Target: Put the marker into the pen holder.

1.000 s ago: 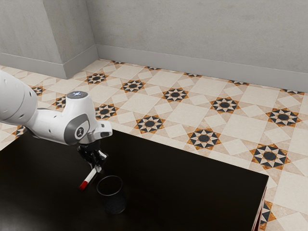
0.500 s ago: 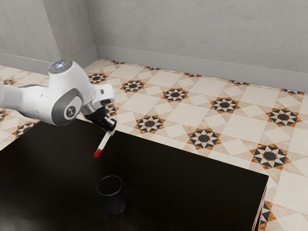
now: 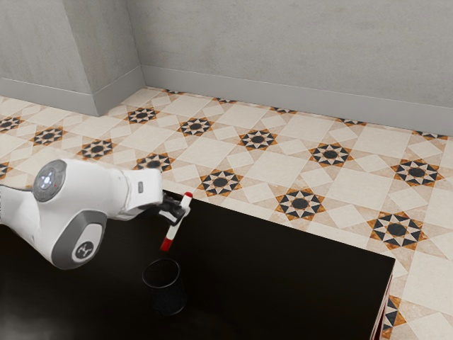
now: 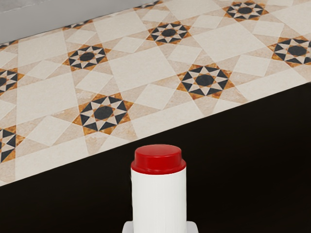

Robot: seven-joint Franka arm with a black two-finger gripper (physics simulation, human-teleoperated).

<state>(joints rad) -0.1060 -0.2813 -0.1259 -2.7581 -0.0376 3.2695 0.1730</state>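
One white marker with red ends (image 3: pixel 174 228) is held in the black two-finger gripper (image 3: pixel 182 210), which is closed on the barrel, nearer its upper end than its lower one. In the wrist view, pale fingertips (image 4: pixel 127 227) stand against the white barrel from two sides, and a stepped, round red end (image 4: pixel 158 158) rises out from between them. In the exterior view the marker is steeply tilted rather than fully upright: the upper tip pokes out just above the gripper, while the longer part hangs beneath it, the lower red end (image 3: pixel 166 244) leaning toward the exterior view's left.

Lower than the gripper, a dark, see-through cylindrical pen holder with a round open rim (image 3: pixel 168 297) stands upright on the glossy black tabletop (image 3: pixel 283 269). The marker is outside it, its lower end apart from the rim and near it in the exterior view. Both marker and gripper are raised off the tabletop.

Behind the gripper, the white and grey robot arm (image 3: pixel 113 195) reaches in from the exterior view's left, its hand pointing toward the exterior view's right. Past the gripper and the tabletop's edge spreads a cream tiled floor with black and orange star patterns (image 3: pixel 258 159), and beyond that, farther from the gripper, rises a plain grey wall (image 3: pixel 283 49).
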